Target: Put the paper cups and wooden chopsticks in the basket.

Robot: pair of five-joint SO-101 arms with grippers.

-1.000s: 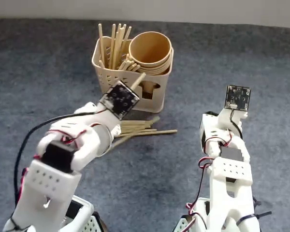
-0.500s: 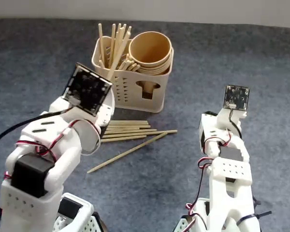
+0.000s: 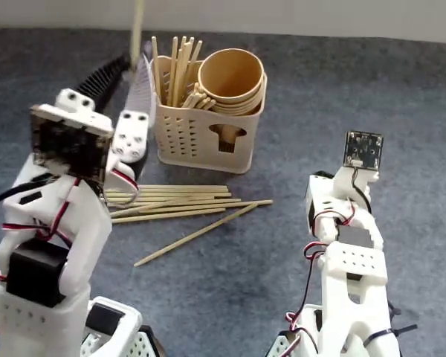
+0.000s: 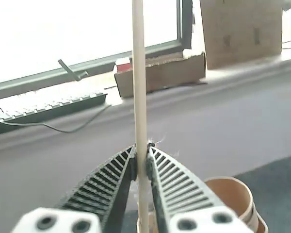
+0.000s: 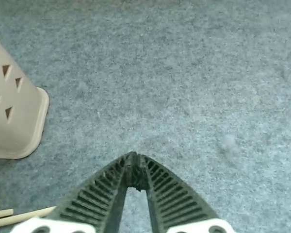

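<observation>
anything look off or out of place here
Several chopsticks lie loose on the carpet before the basket, one chopstick skewed diagonally apart from the pile. The left gripper holds another upright. Nothing looks damaged.

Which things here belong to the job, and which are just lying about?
Job: basket; paper cups inside it; upright chopsticks inside it; loose chopsticks on the carpet; held chopstick in the left gripper.
Lying about: cardboard box and keyboard, in the room behind.
</observation>
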